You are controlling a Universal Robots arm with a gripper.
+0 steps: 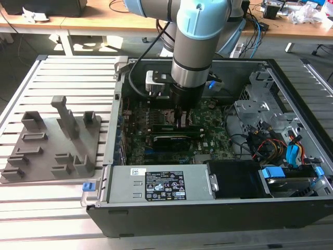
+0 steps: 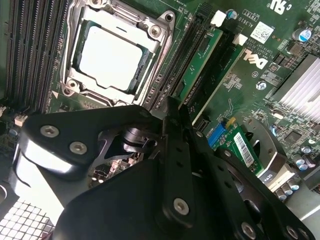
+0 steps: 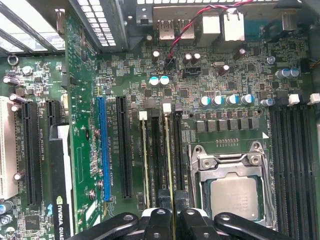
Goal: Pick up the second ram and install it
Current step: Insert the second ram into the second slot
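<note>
The exterior view shows the arm reaching straight down into the open computer case [image 1: 291, 94], which lies on a slatted table [image 1: 67, 73], with the claw [image 1: 180, 121] lowered onto the motherboard [image 1: 208, 138] just beside the CPU socket [image 1: 162, 115]. A grey holder tray [image 1: 52, 143] is seen on the table, well apart, toward the exterior view's left.

In the first wrist view the second ram [image 3: 168, 155] is seen edge-on as a thin strip standing in a memory slot next to the CPU socket [image 3: 232, 192]. Its long axis runs along the slot, away from the claw [image 3: 171, 220], and its middle is pinched between the two fingertips [image 3: 157, 216]. Another module [image 3: 145, 160] is seated in a parallel slot just beside it.

In the second wrist view the claw [image 2: 172, 107] is pressed together on the green strip [image 2: 200, 65], directly over the slot. The ram appears to be at its slot; whether it is fully seated cannot be told.
</note>
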